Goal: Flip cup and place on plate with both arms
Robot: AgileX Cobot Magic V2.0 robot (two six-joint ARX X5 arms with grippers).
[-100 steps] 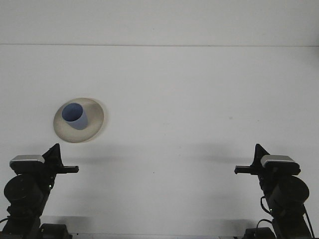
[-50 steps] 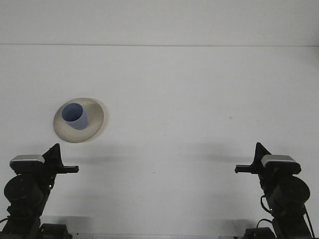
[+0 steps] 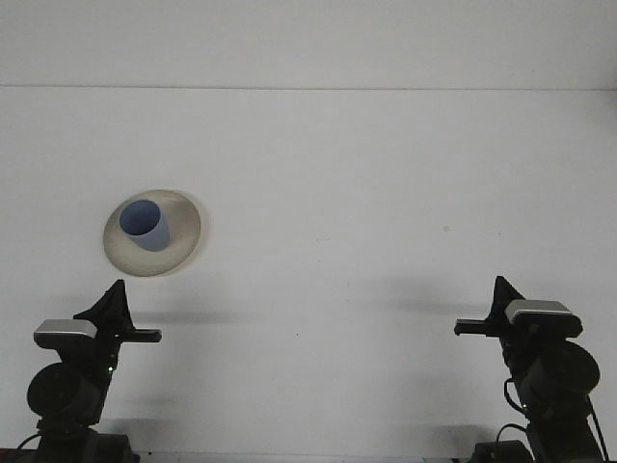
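Note:
A blue cup (image 3: pixel 145 224) stands upright with its mouth up on a beige plate (image 3: pixel 178 241) at the left middle of the white table. My left gripper (image 3: pixel 135 333) sits low at the bottom left, below the plate and well apart from it. At the bottom right my right gripper (image 3: pixel 474 327) is far from both cup and plate. Neither gripper holds anything that I can see.
The white table (image 3: pixel 347 193) stretches to a far edge near the top of the view, with a pale wall behind it. The two arm bases fill the bottom corners.
My left arm has shifted a little to the right and lower. The right arm, the cup and the plate have stayed where they were.

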